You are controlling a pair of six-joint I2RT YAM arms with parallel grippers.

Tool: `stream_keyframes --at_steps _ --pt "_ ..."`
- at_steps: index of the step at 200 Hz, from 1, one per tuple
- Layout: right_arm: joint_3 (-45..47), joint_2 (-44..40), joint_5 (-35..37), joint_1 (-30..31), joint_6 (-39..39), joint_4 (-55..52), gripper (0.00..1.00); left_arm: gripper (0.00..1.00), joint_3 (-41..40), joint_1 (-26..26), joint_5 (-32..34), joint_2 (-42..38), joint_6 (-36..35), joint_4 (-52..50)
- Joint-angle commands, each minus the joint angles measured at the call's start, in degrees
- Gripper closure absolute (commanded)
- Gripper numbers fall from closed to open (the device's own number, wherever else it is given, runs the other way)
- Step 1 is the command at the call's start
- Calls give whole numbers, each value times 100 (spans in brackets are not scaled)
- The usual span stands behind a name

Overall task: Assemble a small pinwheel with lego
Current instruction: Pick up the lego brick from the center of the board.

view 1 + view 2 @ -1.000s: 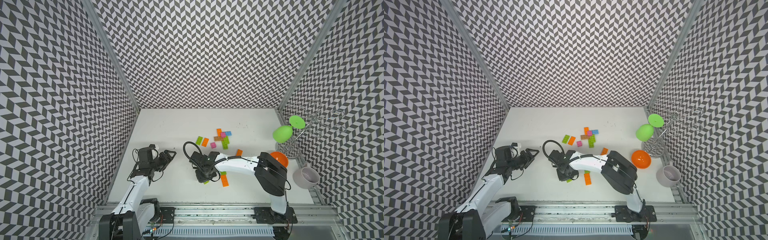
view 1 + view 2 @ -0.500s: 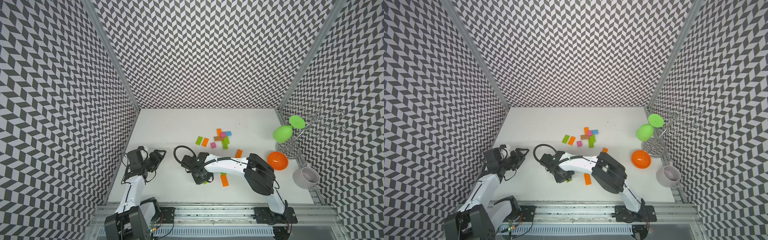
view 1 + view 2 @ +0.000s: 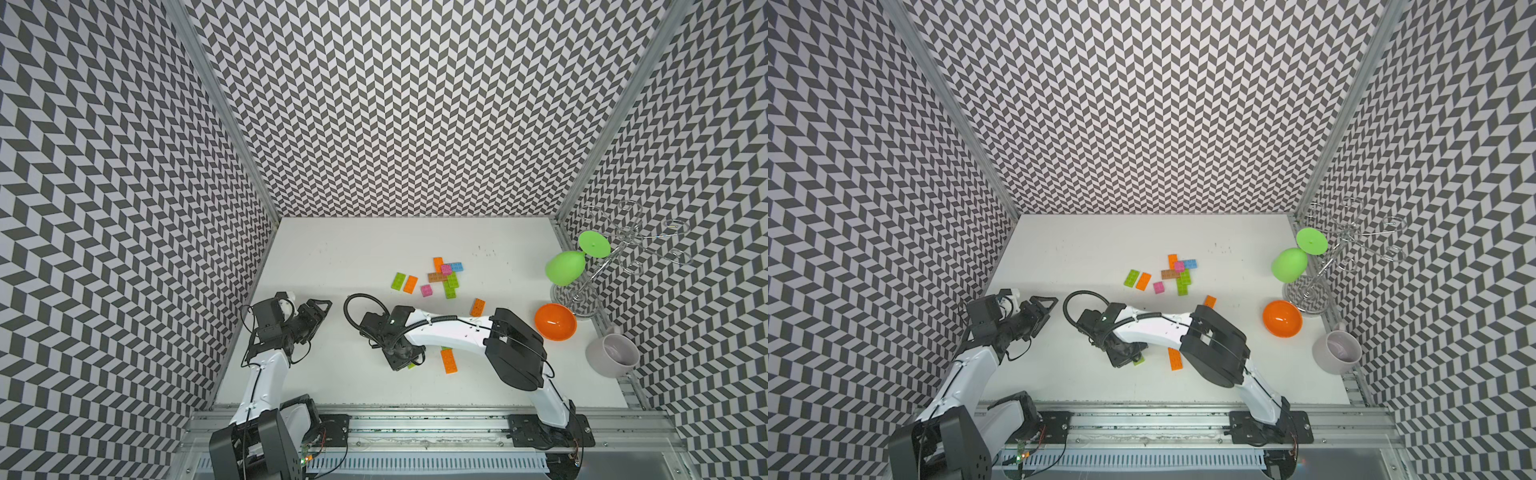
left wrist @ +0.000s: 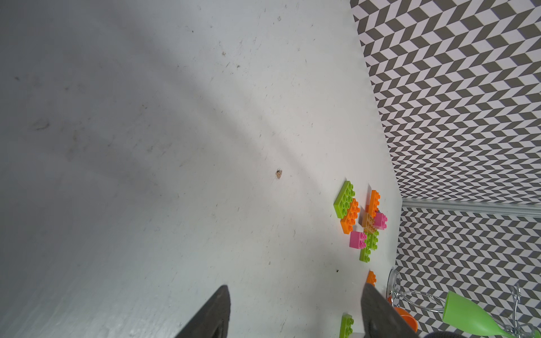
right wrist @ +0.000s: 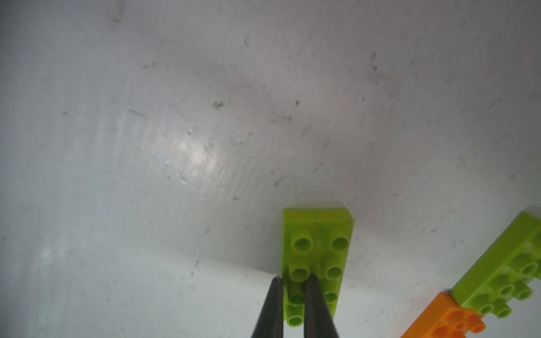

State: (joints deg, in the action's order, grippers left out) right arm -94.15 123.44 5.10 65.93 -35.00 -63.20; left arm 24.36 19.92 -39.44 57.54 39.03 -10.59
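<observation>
Lime green brick [image 5: 317,257] on bench [image 5: 175,146], near orange brick [image 5: 445,319]. Right jaws clenched on one stud row; left jaws released, empty. Likely light, rigid, slick; long edges safer hold.

Glossy moulded plastic, studded, on the lime green brick [image 5: 317,257] between the tips of the right gripper [image 5: 293,279]; dull matt black on its fingers [image 5: 272,310]. Same shiny plastic on the orange brick [image 5: 445,319] just beside the claw. Matt white, scuffed and flecked with dark specks, under the claw: the table [image 5: 175,146]. Well apart from the claw, bright bare wire for the rack [image 3: 630,241], glossy plastic for the orange bowl [image 3: 555,322] and green goblet [image 3: 564,268], smooth ceramic-looking sheen on the mug [image 3: 613,355].
</observation>
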Motion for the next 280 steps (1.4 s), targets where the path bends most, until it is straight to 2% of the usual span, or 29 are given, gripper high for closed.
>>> stream_keyframes --at_steps 1,35,106,133,194,221,249,280 --pt "613 611 -558 -70 217 -113 94 30 174 38 -103 -23 -90 -49" --pt "1056 398 -1019 -255 366 410 97 30 181 38 -176 -67 -67 -60" --pt "1277 360 -611 -466 337 391 100 30 173 34 -224 -230 -93 -177" --pt "1029 336 -467 -424 253 250 100 29 196 22 -257 -175 -121 -165" --pt "-123 -259 -651 -412 -13 93 100 27 218 -14 -246 -119 -123 -107" --pt "-191 -510 -651 -479 -108 89 100 26 221 -131 -244 -96 -115 -41" --pt "309 -980 -529 -712 -189 93 100 26 275 -647 -81 -62 -63 87" --pt "1426 -1816 -381 -1203 -202 122 100 27 265 -2133 346 -53 55 514"
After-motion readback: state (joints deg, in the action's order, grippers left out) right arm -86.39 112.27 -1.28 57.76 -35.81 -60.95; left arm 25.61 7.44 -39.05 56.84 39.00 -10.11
